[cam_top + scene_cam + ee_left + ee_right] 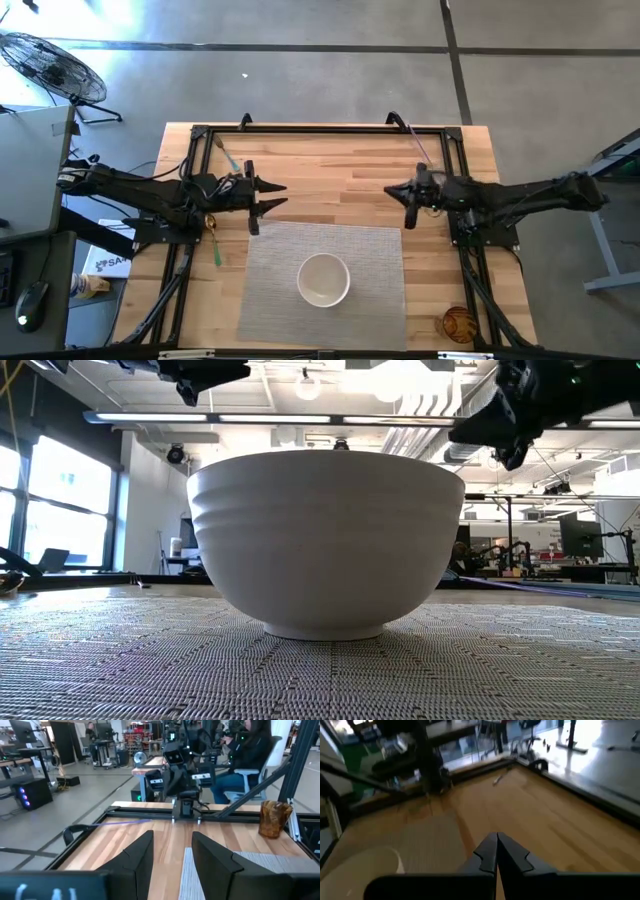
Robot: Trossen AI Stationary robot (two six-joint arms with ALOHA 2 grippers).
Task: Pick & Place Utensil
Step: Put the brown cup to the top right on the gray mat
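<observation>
Utensil (217,243) half hidden beneath right arm | bowl (323,279) on mat (380,260)

The high view looks straight down on the whole table (330,170), the low view sits at mat level close against the bowl (325,540), and each wrist view faces across the table toward the opposite arm.

Bright ceiling glare, right wrist blurred
</observation>
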